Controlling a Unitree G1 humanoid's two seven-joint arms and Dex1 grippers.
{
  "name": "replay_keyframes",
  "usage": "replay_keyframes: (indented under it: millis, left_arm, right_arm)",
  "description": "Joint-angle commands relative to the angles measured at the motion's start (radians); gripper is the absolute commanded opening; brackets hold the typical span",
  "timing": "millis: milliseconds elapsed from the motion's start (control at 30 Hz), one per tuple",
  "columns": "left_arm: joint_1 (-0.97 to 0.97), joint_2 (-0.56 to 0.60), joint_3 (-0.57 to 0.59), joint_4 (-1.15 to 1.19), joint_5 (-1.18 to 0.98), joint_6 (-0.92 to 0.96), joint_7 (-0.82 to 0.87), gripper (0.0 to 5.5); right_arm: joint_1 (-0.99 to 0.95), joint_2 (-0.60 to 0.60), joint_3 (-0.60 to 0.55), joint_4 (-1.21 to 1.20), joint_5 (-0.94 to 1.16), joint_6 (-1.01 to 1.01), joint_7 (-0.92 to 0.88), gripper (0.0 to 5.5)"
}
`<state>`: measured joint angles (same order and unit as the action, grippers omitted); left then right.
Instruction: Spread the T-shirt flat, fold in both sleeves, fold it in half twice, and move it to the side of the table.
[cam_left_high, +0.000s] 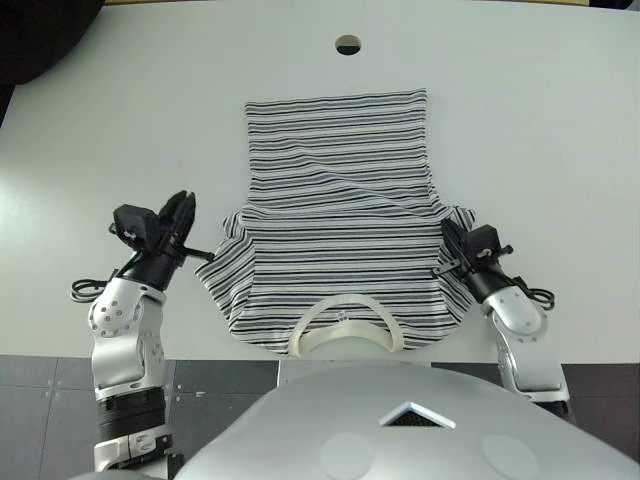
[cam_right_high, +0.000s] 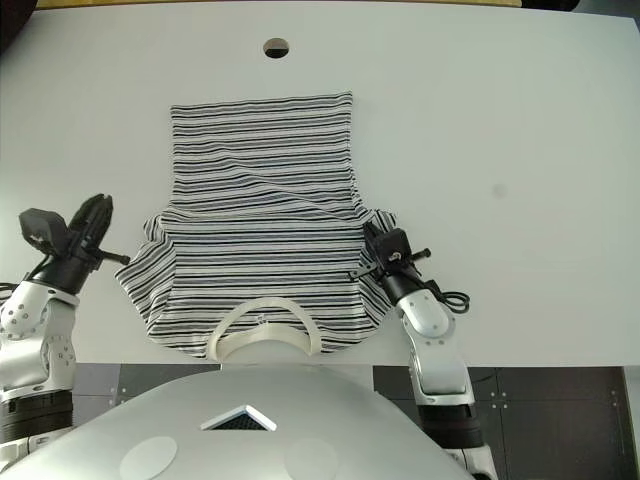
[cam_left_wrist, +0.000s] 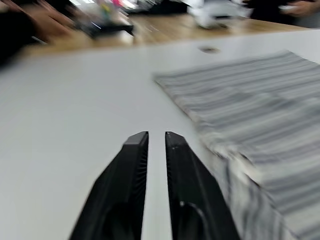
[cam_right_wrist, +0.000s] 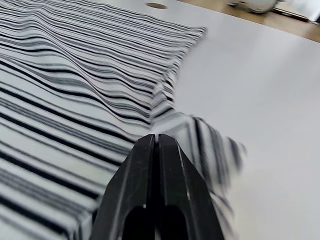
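A black-and-white striped T-shirt lies on the white table, its white collar at the near edge and its hem at the far side. Both sleeves are bunched in close to the body. My left gripper hovers over bare table just left of the left sleeve, and its fingers stand a narrow gap apart with nothing between them. My right gripper is shut, its tips over the right sleeve. I cannot tell whether cloth is pinched there.
A round cable hole sits in the table beyond the hem. Bare tabletop stretches to the left and right of the shirt. The table's front edge runs close under both arms. Clutter lies on a wooden surface beyond the far edge.
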<state>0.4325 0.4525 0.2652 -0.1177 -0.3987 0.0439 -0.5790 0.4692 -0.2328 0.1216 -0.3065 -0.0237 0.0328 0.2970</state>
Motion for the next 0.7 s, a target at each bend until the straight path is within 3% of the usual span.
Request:
replay_keyframes:
  millis: [33,133,300,667,700]
  left_arm:
    - [0.056,0.099,0.038,0.006,-0.078,0.058,-0.173,1.15]
    - [0.059,0.147,0.078,0.055,-0.107,0.077,-0.254,1.68]
    - [0.103,0.199,0.076,0.15,-0.117,0.124,-0.389,1.68]
    - [0.118,0.274,0.01,0.29,-0.037,0.114,-0.528,1.68]
    - [0.123,0.279,0.002,0.295,-0.03,0.106,-0.536,1.5]
  right_arm:
    - [-0.013,0.032,0.048,-0.126,0.071,-0.1,0.034,0.1]
    - [-0.006,0.029,0.072,-0.162,0.091,-0.135,0.05,0.1]
    - [-0.013,0.019,0.077,-0.163,0.098,-0.132,0.055,0.1]
    - [-0.041,0.023,0.081,-0.128,0.084,-0.12,0.035,0.1]
    - [-0.042,0.022,0.08,-0.129,0.085,-0.119,0.033,0.1]
